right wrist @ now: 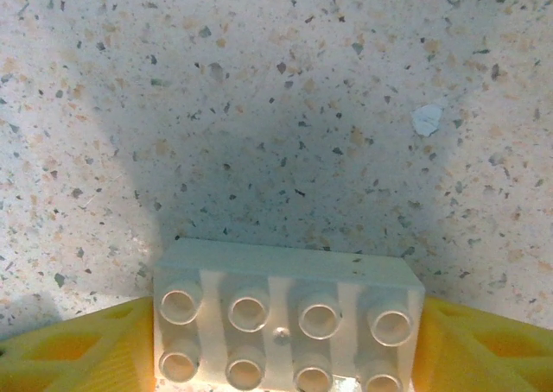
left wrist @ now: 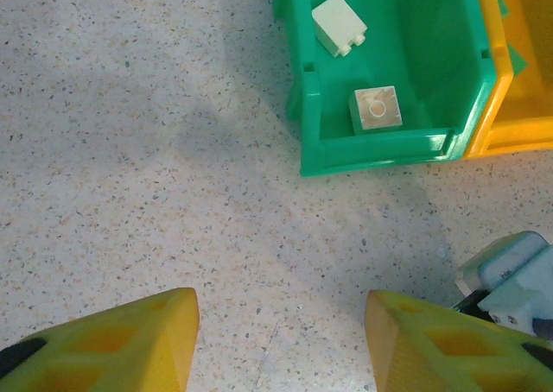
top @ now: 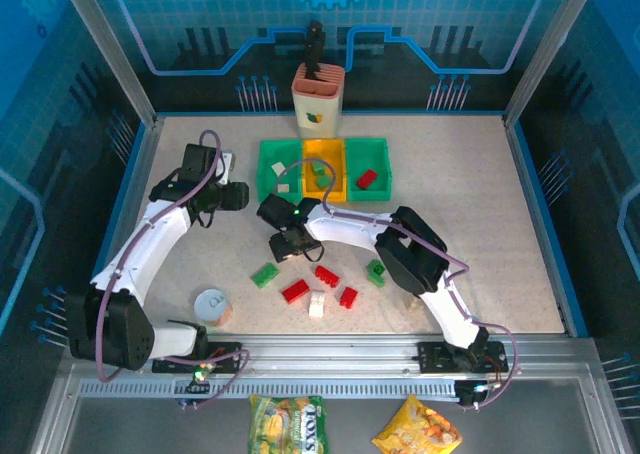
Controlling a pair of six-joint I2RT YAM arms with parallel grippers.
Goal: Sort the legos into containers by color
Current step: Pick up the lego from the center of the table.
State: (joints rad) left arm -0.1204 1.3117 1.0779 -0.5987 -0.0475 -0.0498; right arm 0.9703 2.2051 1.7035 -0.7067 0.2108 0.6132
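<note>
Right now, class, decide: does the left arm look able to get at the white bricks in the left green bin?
Probably yes. The left gripper hangs open just short of the left green bin, bare table between them; its top is uncovered and both white bricks lie exposed inside.

Left green bin (left wrist: 380, 154) holds two white bricks (left wrist: 339, 25); orange bin (top: 325, 154) two green bricks (top: 319, 177); right green bin (top: 372, 154) a red brick (top: 367, 178). Loose bricks (top: 327, 275), red, green and white, lie scattered on the table (top: 480, 224). A white eight-stud brick (right wrist: 285, 314) sits studs-up between the jaws of the right gripper (right wrist: 285, 366).

cream-orange cup (top: 318, 99) — far edge | round tin (top: 212, 305) — near left | snack packets (top: 288, 422) in front
</note>
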